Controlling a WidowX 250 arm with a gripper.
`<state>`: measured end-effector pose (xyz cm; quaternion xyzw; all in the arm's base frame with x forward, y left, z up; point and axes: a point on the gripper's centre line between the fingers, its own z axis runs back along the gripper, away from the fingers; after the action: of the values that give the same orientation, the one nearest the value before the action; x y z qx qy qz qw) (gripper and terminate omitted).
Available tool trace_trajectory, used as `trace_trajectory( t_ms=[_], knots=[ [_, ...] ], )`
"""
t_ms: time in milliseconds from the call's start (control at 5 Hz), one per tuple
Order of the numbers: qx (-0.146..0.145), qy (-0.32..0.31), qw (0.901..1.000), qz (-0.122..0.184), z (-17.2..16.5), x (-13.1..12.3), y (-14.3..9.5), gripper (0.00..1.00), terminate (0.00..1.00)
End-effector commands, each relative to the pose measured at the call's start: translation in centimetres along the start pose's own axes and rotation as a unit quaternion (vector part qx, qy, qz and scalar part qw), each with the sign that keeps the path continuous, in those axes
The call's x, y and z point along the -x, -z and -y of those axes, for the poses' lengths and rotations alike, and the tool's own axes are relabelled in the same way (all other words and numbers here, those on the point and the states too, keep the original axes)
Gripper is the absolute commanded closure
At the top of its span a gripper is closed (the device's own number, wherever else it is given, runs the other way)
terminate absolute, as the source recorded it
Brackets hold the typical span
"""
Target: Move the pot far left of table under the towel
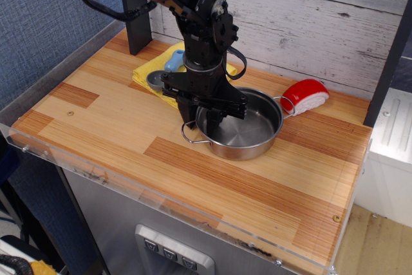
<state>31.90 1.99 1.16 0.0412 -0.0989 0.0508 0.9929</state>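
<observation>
The shiny steel pot (248, 130) stands right of the middle of the wooden table (116, 127), with one wire handle toward the front left and one at the back right. My gripper (201, 120) is down at the pot's left rim. One finger is outside the wall and one inside, drawn close together on the rim. The yellow towel (147, 69) lies folded at the back, left of the pot and partly hidden behind my arm.
A small grey scoop (156, 80) with a blue handle lies on the towel. A red-and-white sushi toy (306, 94) sits just right of the pot's back handle. A black post (134, 17) stands at the back left. A clear plastic edge runs along the table's front.
</observation>
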Motion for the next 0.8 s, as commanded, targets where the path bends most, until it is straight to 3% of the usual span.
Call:
trace_trajectory(
  t_ms=[0, 400, 600],
  knots=[
    [-0.002, -0.002, 0.9996, 0.027, -0.6, -0.3, -1.8, 1.00, 0.00],
    [0.049, 0.040, 0.9971, 0.043, 1.1, -0.8, -4.5, 1.00, 0.00],
    [0.067, 0.046, 0.9945, 0.066, 1.2, -0.9, -6.6, 1.00, 0.00]
  ],
)
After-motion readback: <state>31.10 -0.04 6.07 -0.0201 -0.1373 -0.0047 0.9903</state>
